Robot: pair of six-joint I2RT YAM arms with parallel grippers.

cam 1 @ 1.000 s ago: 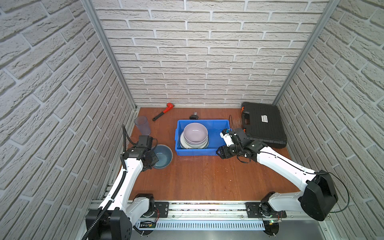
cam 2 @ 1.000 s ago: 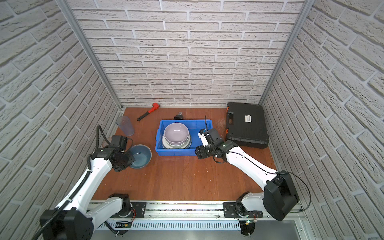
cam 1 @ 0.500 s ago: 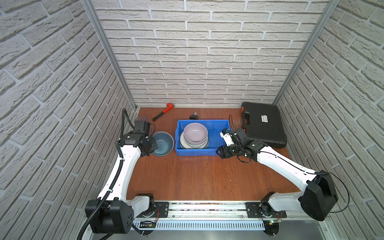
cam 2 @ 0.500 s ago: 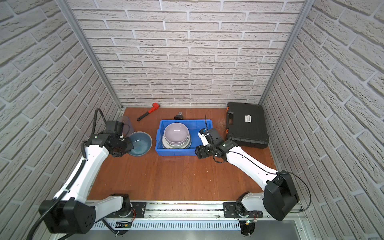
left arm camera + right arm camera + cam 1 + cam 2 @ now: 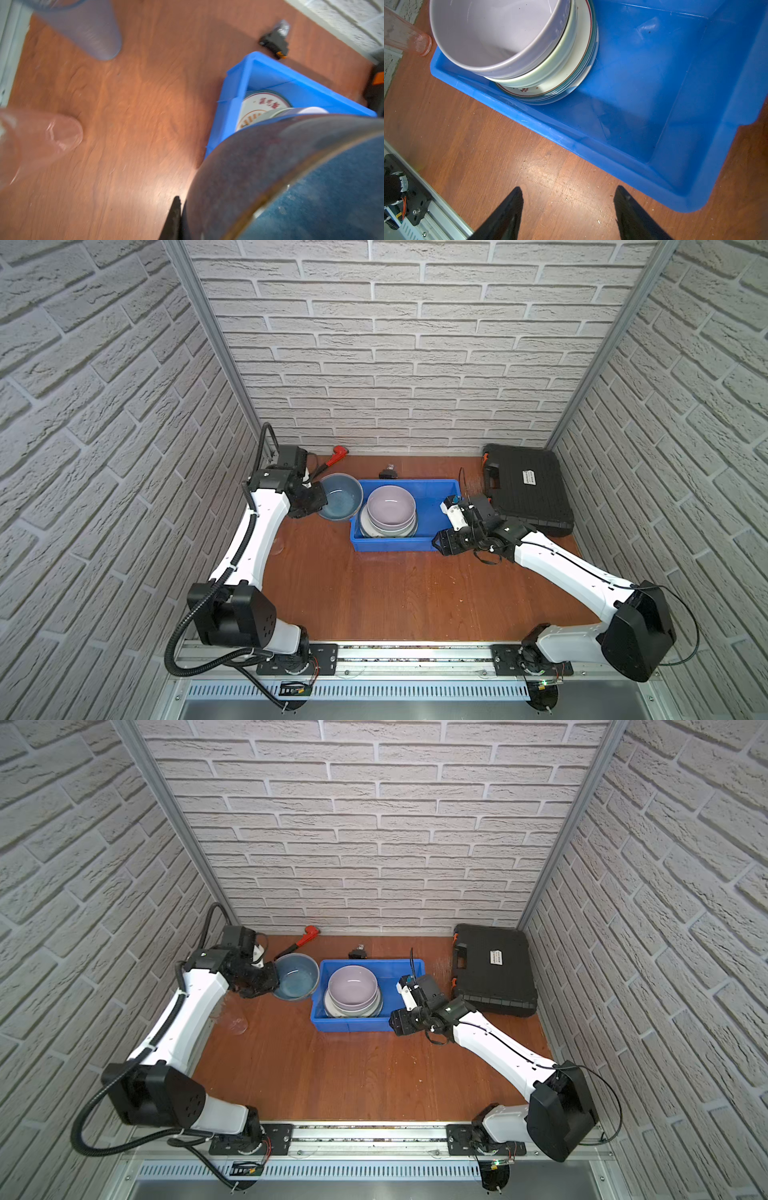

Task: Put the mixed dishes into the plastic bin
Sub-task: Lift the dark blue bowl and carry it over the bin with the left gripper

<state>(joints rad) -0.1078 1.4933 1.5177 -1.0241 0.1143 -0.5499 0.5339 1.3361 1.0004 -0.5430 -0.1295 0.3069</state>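
- In both top views the left gripper [image 5: 322, 502] pinches the dark blue bowl [image 5: 341, 498] at the blue bin's [image 5: 390, 544] left edge.
- Left wrist: pink tumbler [image 5: 41, 141] outside the bin.
- Right wrist: right gripper [image 5: 568, 207] gapes empty; lilac bowl [image 5: 488, 31] in the bin.

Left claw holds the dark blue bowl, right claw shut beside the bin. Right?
No: the right claw is open, jaws apart beside the bin; the right wrist view shows it. The left claw does hold the dark blue bowl.

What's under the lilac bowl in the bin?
A pale green bowl, then a teal-rimmed plate, then lower plates showing rims only. Their faces and count are covered.
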